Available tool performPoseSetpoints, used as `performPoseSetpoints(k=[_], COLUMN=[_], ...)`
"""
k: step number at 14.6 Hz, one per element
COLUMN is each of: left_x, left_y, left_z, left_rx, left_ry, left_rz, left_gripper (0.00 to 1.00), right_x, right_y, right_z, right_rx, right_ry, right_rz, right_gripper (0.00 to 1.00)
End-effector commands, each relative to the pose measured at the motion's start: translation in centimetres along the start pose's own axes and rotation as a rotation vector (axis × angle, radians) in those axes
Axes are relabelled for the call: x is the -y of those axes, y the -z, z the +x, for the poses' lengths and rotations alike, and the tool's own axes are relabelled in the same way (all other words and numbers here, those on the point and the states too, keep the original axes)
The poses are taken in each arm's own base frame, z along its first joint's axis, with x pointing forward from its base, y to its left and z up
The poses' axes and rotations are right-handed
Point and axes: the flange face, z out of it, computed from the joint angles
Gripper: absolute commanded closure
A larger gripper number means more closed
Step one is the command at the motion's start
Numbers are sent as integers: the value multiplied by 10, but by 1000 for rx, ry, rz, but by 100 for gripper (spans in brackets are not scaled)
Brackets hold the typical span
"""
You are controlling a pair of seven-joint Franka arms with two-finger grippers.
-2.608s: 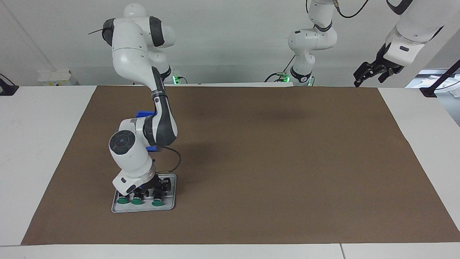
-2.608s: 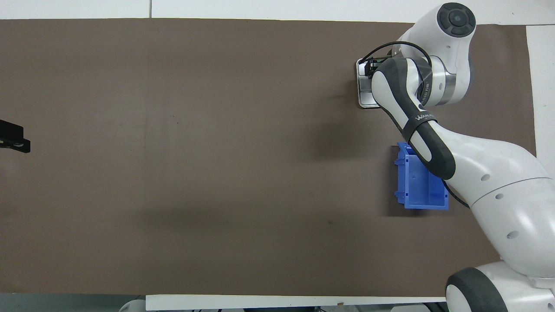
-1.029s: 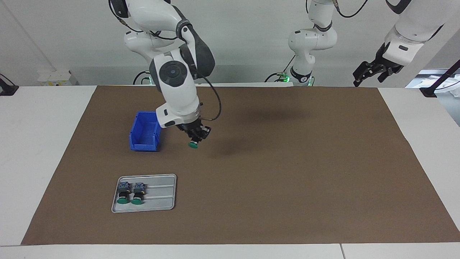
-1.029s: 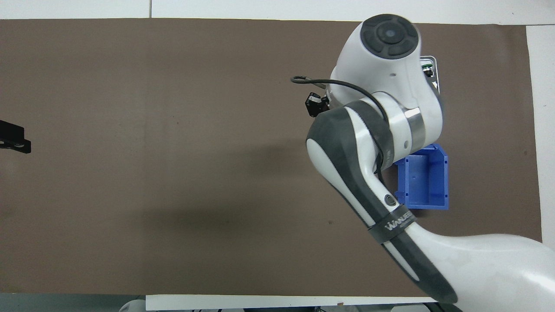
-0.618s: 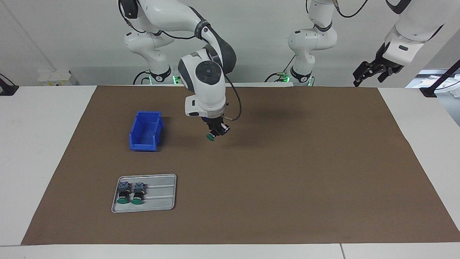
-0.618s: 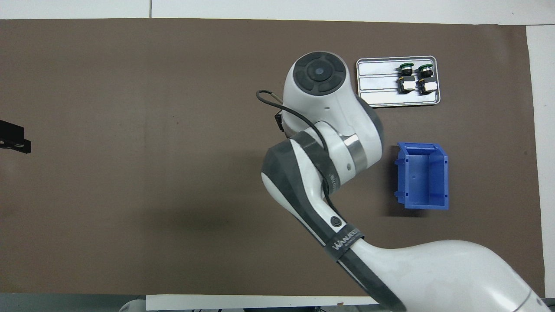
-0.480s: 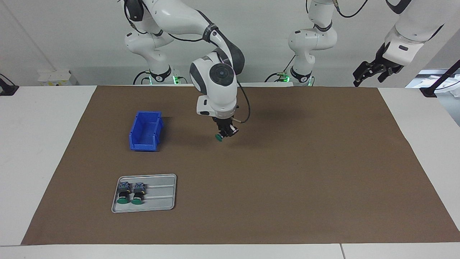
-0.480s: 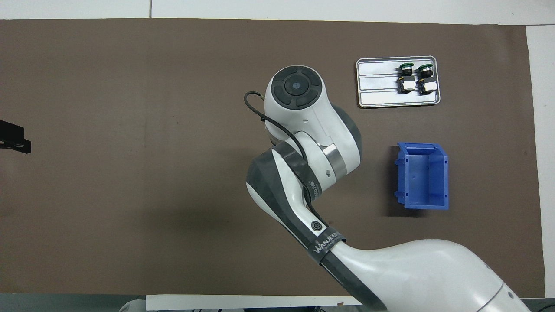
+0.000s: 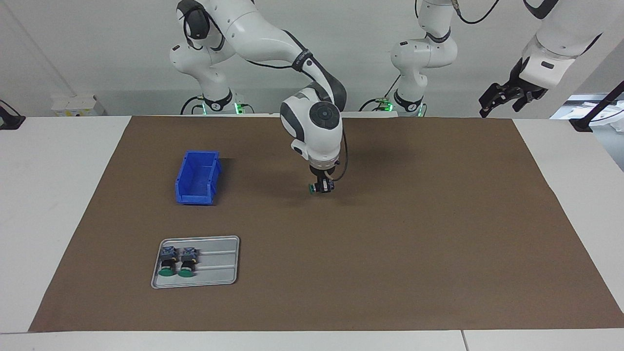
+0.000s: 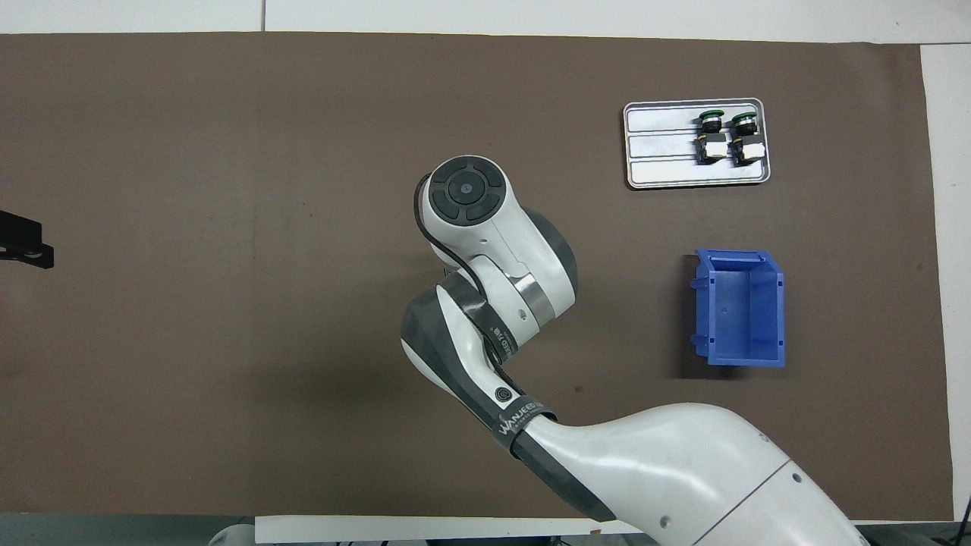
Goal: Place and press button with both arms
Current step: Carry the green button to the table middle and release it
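Observation:
My right gripper [image 9: 321, 189] is shut on a button [image 9: 311, 190] with a green cap. It holds the button low over the middle of the brown mat [image 9: 390, 234]. In the overhead view the right arm's wrist [image 10: 464, 189] hides both the gripper and the button. Two more buttons [image 9: 167, 263] [image 9: 185, 262] lie side by side in a grey tray [image 9: 217, 273] toward the right arm's end; they also show in the overhead view [image 10: 710, 135] [image 10: 743, 136]. My left gripper [image 9: 507, 100] waits open and empty, raised over the mat's edge at the left arm's end [image 10: 23, 246].
A blue open bin [image 9: 197, 178] stands on the mat nearer to the robots than the tray [image 10: 660, 152], also seen from overhead [image 10: 740, 311]. My two white arms with green-lit bases [image 9: 390, 105] stand at the robots' edge of the table.
My right gripper lifted one button out of the tray, carried it past the blue bin to the middle of the mat, and turned it. The left arm has not moved.

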Motion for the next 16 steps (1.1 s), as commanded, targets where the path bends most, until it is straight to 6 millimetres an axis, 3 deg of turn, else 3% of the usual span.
performPoseSetpoints(k=[1, 3, 6, 9, 10, 12, 13, 14, 16], left_x=[3, 4, 4, 5, 2, 4, 4, 5, 5], left_y=[0, 0, 1, -4, -9, -6, -12, -10, -11], left_z=[-7, -5, 1, 9, 15, 19, 26, 29, 29], left_rx=[-7, -22, -54, -40, -26, -32, -19, -21, -17], left_ry=[-3, -11, -46, -42, -48, -44, -43, -41, -40], left_rz=[-3, -4, -9, -8, -4, -9, -5, -3, -6], left_gripper=[0, 0, 0, 0, 0, 0, 0, 0, 0], right_x=[-1, -6, -6, -8, -8, -7, -5, -2, 5], right_y=[-8, -19, -20, -24, -25, -24, -22, -18, 0], right_z=[9, 12, 13, 14, 14, 16, 18, 21, 24], right_rx=[-1, 0, 7, 16, 13, 18, 13, 9, 7], right_ry=[-39, -53, -57, -58, -58, -52, -51, -50, -21], right_rz=[-6, -5, 3, 16, 12, 17, 11, 9, 7], right_gripper=[92, 90, 81, 79, 73, 27, 13, 5, 2])
